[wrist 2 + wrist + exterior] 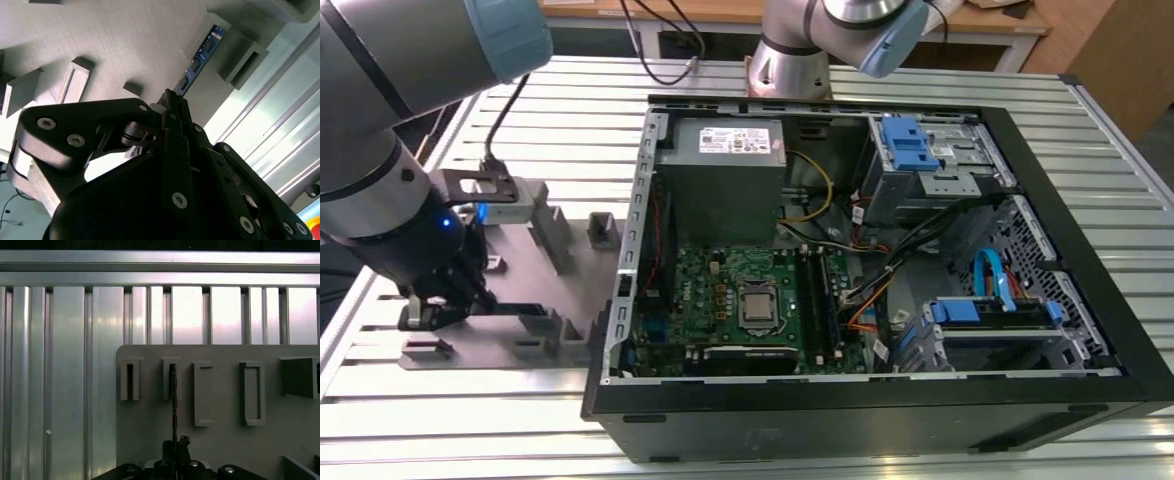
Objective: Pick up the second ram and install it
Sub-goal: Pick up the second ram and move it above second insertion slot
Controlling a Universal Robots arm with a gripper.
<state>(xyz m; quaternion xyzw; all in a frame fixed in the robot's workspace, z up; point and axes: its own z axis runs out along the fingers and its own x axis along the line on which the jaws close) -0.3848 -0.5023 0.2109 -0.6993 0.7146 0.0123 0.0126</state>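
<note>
The second ram (173, 400) shows edge-on in the first wrist view as a thin dark stick, its far end sitting in a grey holder block (171, 378) of the tray. In the second wrist view the second ram (201, 54) shows a blue-green face with chips, running out from my fingertips between two holder blocks. My gripper (171, 100) has its black fingers (184, 442) drawn together on the near end of the stick. In the exterior view my gripper (432, 305) is low over the grey tray (520, 285), at the exterior view's left of the computer case.
An open black computer case (1014, 395) lies at the exterior view's right, holding a green motherboard (720, 285) with long memory slots (825, 295). Several grey holder blocks (252, 395) stand on the tray. A slatted aluminium table (65, 365) is underneath. Another arm's base (787, 65) stands behind the case.
</note>
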